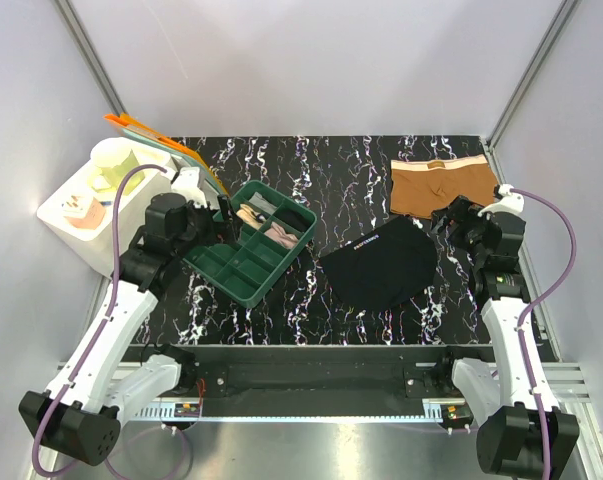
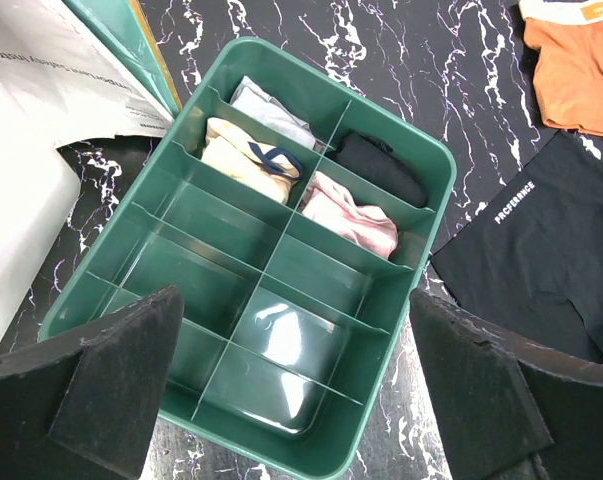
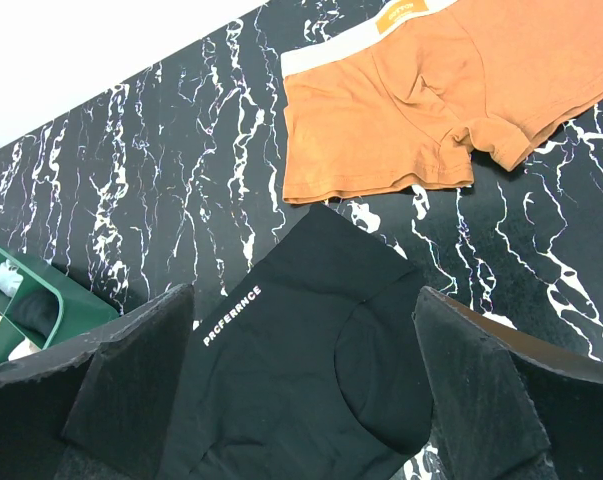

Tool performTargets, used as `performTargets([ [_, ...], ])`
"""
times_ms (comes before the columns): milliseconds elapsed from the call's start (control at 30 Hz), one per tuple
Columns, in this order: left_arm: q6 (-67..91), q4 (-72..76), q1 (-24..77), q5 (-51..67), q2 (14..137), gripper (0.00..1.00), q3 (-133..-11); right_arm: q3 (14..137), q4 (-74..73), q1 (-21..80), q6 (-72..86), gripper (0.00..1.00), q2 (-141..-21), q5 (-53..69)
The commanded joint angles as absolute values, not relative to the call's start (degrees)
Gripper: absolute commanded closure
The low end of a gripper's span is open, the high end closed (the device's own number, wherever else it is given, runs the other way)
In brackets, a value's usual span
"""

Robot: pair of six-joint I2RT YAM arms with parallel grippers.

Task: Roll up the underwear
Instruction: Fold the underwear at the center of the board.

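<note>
Filling four compartments of green tray (image 2: 281, 345): rolled garments (image 2: 351, 215); black briefs (image 2: 541, 250) beside.

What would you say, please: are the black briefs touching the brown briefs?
Touching. The right wrist view shows the upper corner of the black briefs meeting the lower hem of the brown briefs, with no gap visible between them.

Both briefs are soft, matt cloth: the black pair (image 3: 301, 370) carries printed white lettering, and the brown pair (image 3: 421, 110) has a smoother pale waistband. The green tray (image 2: 281, 340) is glossy moulded plastic. The table top (image 1: 321, 170) is smooth, marble-patterned and faintly shiny. The left gripper (image 2: 291, 395) has fuzzy, matt black pads (image 2: 121, 380).
</note>
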State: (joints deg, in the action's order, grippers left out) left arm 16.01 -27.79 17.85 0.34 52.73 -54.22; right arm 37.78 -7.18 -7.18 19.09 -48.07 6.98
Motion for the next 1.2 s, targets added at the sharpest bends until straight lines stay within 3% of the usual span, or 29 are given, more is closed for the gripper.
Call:
performTargets([
  [0,15.2,-26.6,17.8,-1.3,52.1,0.01,-54.7,37.9,-6.4,-7.2,19.0,0.02,-47.5,6.6],
  [233,15.1,-26.7,17.7,-0.4,52.0,0.01,-54.2,38.7,-5.2,-5.5,20.1,0.18,-50.3,13.0],
  [600,14.3,-27.9,17.8,0.6,52.3,0.01,-54.3,41.0,-4.5,31.2,24.2,0.31,-66.9,0.2],
  [733,14.3,-27.9,17.8,0.6,52.6,0.01,-54.3,41.2,-4.8,38.6,25.6,0.4,-71.7,-4.9],
  [1167,14.6,-28.5,17.8,1.3,54.1,0.01,-54.5,45.5,-6.5,48.2,21.1,0.54,-82.8,-8.8],
])
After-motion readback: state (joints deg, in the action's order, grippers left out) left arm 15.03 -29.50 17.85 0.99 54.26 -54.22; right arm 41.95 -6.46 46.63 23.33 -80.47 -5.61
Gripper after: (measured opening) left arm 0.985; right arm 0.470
